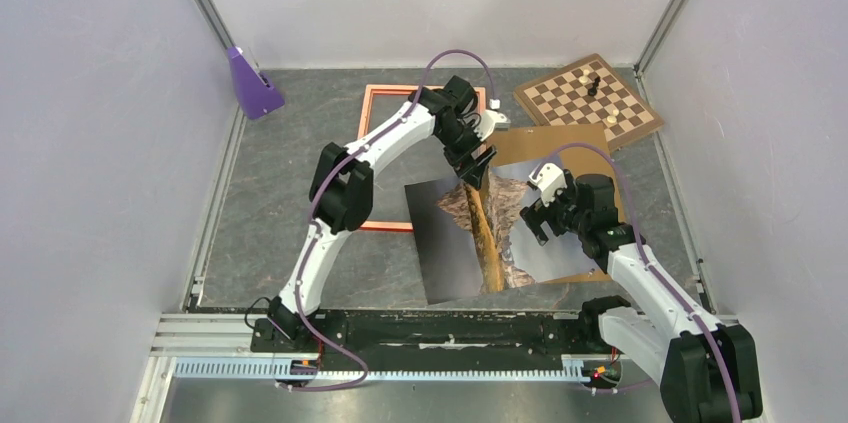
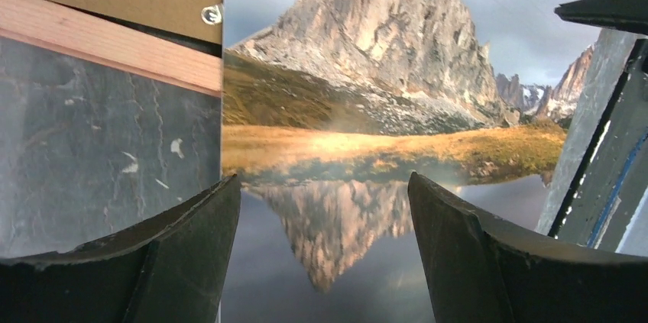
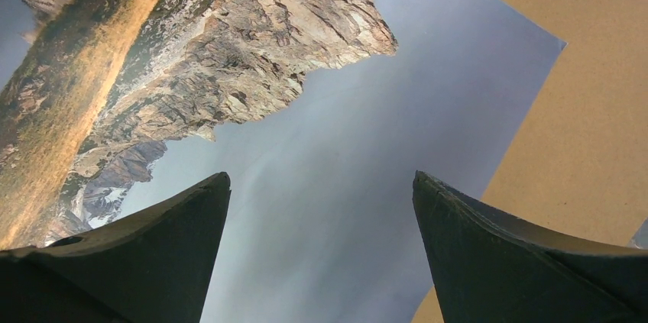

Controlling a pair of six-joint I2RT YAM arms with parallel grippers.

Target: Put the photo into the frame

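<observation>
The photo [image 1: 455, 243] lies face up in the middle of the table, its left part over the frame's right side and its right part over a brown backing board [image 1: 560, 148]. Much of the orange-red frame [image 1: 392, 90] is hidden under my left arm. My left gripper [image 1: 475, 168] is open at the photo's far edge. In the left wrist view, the left gripper [image 2: 325, 185] hangs over the mirrored mountain of the photo [image 2: 367, 109], with nothing between its fingers. Over the photo's right part, my right gripper [image 1: 535, 223] is open. In the right wrist view, the right gripper [image 3: 321, 182] is above the grey sky of the photo [image 3: 306, 132].
A chessboard [image 1: 590, 103] with a few pieces sits at the back right, partly under the backing board. A purple block [image 1: 252, 85] stands in the back left corner. In the left wrist view, the frame's bar [image 2: 107, 44], a board clip [image 2: 210, 14] and the right arm [image 2: 604, 147] show.
</observation>
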